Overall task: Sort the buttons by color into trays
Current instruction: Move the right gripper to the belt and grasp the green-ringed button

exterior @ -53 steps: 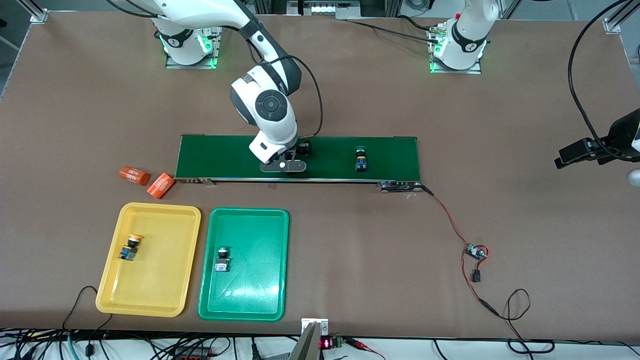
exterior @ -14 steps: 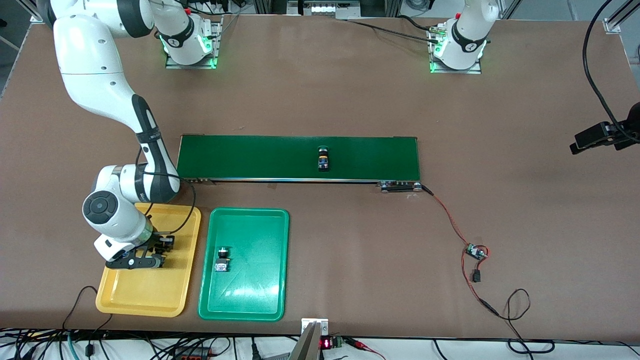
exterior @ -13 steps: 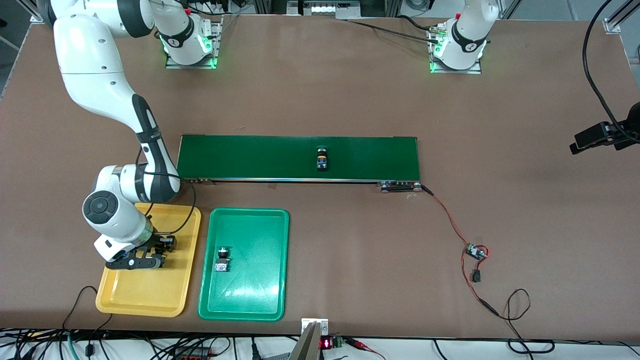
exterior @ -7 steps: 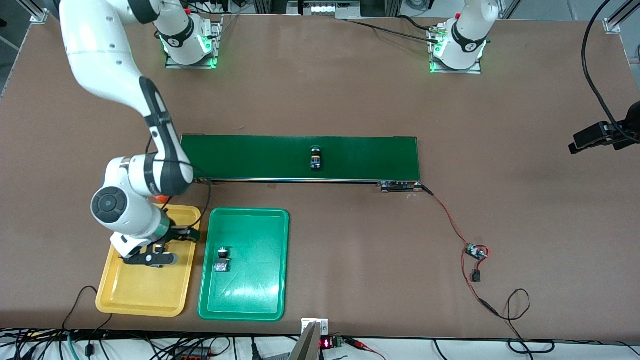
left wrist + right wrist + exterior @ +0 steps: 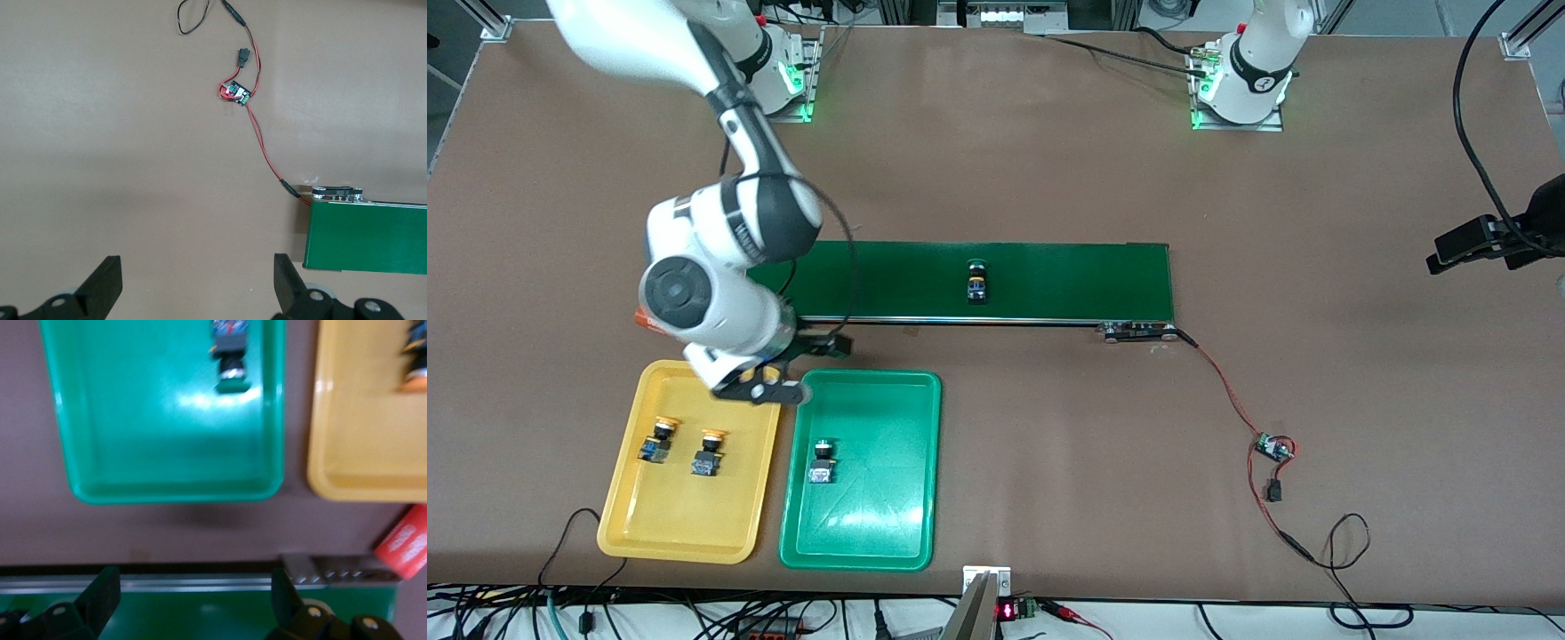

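**A:** Where are the buttons right now?

**B:** I see two yellow-capped buttons lying side by side in the yellow tray, apart from each other. One green-capped button lies in the green tray, which sits just beside the yellow one, toward the left arm's end of the tabletop. The last green-capped button rests on the dark-green conveyor belt, farther from the front camera than both trays.

**A:** And my right gripper?

**B:** The right gripper hangs over the gap where the two trays' top corners meet, close to the belt's edge. Its jaws are spread and carry nothing. In its wrist view I see both fingers wide apart, with the green tray, the yellow tray and one orange cylinder below.

**A:** Any more of those cylinders?

**B:** From the front I only catch a sliver of orange cylinder poking out past the right arm's wrist.

**A:** The left gripper?

**B:** The left gripper waits over bare tabletop at the left arm's end, jaws spread and empty. Its wrist view shows the belt's end, a red wire and a small circuit board.
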